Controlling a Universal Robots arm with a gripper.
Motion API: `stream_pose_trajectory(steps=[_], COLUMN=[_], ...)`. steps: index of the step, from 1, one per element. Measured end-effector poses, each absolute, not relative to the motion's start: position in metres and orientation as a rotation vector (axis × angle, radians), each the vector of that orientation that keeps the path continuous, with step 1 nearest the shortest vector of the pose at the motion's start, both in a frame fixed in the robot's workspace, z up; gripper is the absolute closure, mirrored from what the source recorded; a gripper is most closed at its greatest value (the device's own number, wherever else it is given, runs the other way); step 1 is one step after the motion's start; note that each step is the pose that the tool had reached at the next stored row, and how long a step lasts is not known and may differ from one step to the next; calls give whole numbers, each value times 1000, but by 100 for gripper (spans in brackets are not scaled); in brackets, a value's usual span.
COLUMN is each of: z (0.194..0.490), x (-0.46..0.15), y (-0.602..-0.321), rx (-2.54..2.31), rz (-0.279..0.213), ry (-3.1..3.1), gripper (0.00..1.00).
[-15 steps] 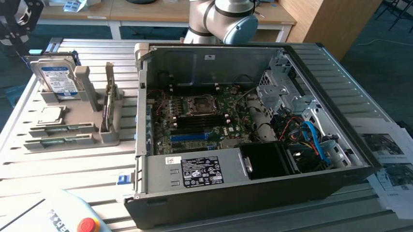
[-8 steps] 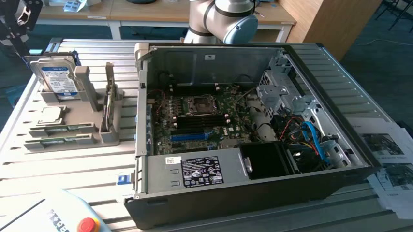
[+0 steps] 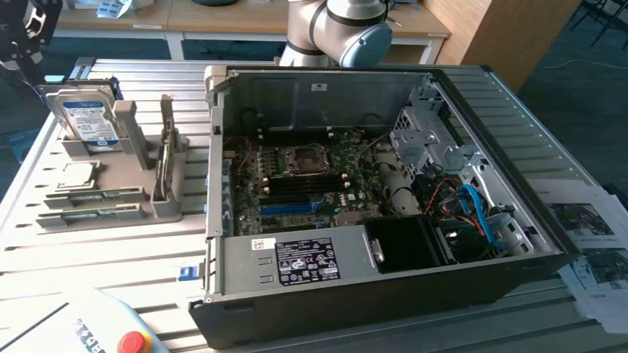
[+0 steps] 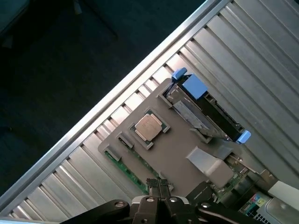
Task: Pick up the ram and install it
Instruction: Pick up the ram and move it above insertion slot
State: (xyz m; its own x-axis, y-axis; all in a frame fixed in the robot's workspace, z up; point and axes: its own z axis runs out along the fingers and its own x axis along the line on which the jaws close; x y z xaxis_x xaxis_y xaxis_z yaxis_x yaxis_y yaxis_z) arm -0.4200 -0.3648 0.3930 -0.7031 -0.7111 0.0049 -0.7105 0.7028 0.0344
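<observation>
Two green ram sticks point(image 3: 93, 195) stand on edge in grooves at the front of a grey holder point(image 3: 147, 165) on the table, at the exterior view's left. From the wrist view, a ram stick point(image 4: 125, 170) shows as a green strip along the holder's edge. My gripper point(image 4: 159, 185) hangs high above that edge with its fingers pressed together and nothing between them. In the exterior view, the gripper point(image 3: 22, 44) is the dark shape at the upper left. The open computer case point(image 3: 510, 220) holds the motherboard point(image 3: 294, 176) with its blue slots point(image 3: 290, 208).
The holder also carries a hard drive point(image 3: 87, 118), a CPU point(image 3: 79, 175) and an upright card point(image 3: 169, 147). The arm's base point(image 3: 343, 29) stands behind the case. A pendant with a red button point(image 3: 132, 342) lies at the front, and papers point(image 3: 589, 235) lie at the right.
</observation>
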Motion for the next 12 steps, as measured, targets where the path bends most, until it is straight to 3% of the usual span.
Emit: stream_pose_trajectory(steps=[12], z=[393], x=[-420], y=[-365], rx=[1428], rz=[-43], ry=[-2775], gripper=[90])
